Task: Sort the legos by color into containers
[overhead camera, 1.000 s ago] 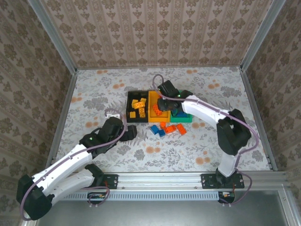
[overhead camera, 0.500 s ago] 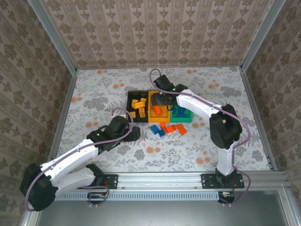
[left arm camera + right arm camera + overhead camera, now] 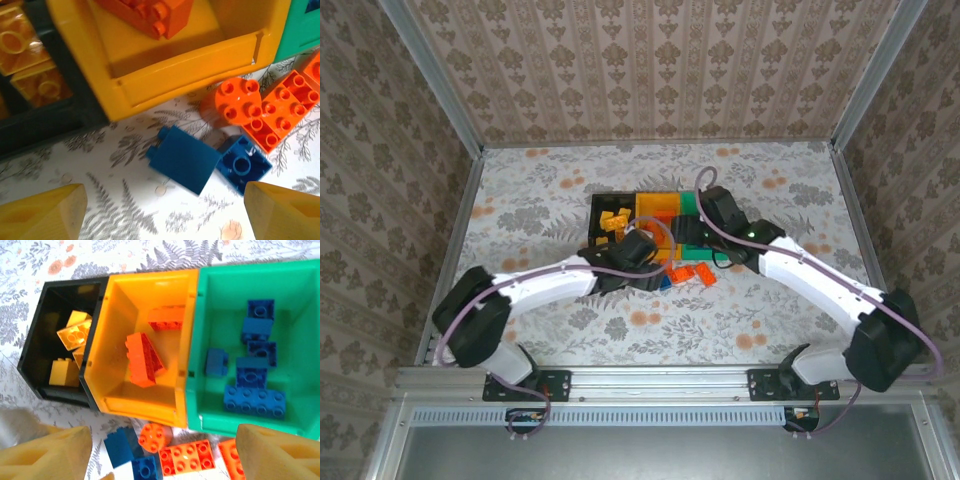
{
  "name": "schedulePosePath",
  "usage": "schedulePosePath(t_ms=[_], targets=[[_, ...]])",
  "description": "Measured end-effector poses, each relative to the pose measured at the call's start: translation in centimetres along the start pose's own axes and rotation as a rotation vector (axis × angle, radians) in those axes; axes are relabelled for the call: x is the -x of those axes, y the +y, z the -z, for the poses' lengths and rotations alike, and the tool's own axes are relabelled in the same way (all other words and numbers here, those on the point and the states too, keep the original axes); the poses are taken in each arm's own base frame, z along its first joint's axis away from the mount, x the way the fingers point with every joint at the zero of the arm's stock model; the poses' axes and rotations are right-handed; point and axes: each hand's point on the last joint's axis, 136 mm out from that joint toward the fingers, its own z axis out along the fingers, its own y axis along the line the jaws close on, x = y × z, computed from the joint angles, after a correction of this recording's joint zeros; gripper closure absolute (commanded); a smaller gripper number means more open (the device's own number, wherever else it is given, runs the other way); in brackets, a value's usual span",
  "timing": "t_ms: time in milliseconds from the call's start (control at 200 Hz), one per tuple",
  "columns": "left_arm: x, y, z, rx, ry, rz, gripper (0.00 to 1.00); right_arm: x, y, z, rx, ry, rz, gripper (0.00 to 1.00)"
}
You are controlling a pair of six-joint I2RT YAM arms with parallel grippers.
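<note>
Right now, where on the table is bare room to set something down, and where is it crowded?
Free: the table between the bins and the back wall, and left of the black bin. Crowded: loose red-orange bricks and blue bricks just before the yellow-orange bin.

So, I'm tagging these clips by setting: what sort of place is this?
Probably a lab robot test cell, not a home: wallpaper-patterned panels in an aluminium frame box in a floral-covered table, and two arms are bolted to a rail at its near edge.
</note>
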Motion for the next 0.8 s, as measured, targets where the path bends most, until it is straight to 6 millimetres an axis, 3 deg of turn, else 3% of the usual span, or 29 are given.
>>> schedulePosePath(t_ms=[205, 340, 625, 795], targets=[[0.2, -0.3, -2.5, 0.028, 0.020, -0.025, 0.25, -0.9, -0.9, 1.7, 0.011, -0.022, -0.022, 0.22], [0.1, -0.3, -3.4, 0.039, 0.026, -0.030, 0.37, -0.8, -1.1, 2.4, 0.017, -0.039, -0.025, 0.21], [-0.9, 0.4, -3.2, 0.046, 0.031, -0.007, 0.53, -0.5, -1.0, 2.9, 0.024, -0.059, -0.028, 0.21], [-3.6, 1.8, -2.6, 0.070, 0.079, 0.004, 0.50, -0.4, -1.0, 2.9, 0.025, -0.060, -0.028, 0.21]])
